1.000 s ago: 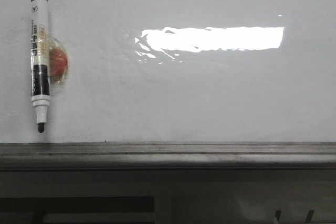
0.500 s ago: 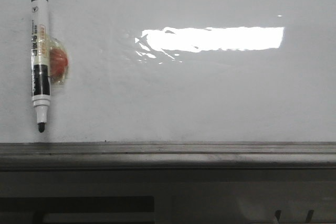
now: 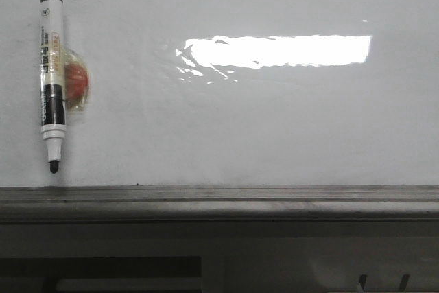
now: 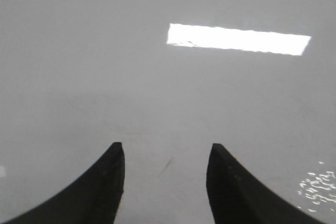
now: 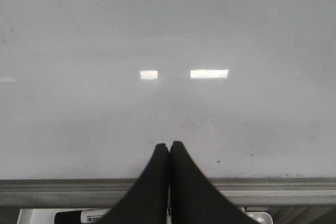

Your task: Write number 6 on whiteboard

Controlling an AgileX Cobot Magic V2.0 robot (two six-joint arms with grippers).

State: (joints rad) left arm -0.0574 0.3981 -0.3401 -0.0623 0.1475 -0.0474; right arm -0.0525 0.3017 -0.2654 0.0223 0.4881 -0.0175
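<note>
The whiteboard [image 3: 274,121] fills the front view, glossy and bare, and I can find no number 6 on it in any view. Nothing on it differs from a second ago: the bright reflection [image 3: 274,51] sits in the same patch and the grey edge rail [image 3: 219,197] runs along the bottom as before.

The marker pen [image 3: 52,77] hangs exactly where it was, upright with its tip down, just above the rail, held against the board by a red-orange magnet [image 3: 75,84] touching its side. Neither of my arms shows in that view.

My left gripper [image 4: 165,153] is spread wide, nothing between its fingers, with plain board ahead of it. My right gripper [image 5: 169,148] is pressed closed on nothing, fingertips touching, the board ahead of it and the rail just under it.
</note>
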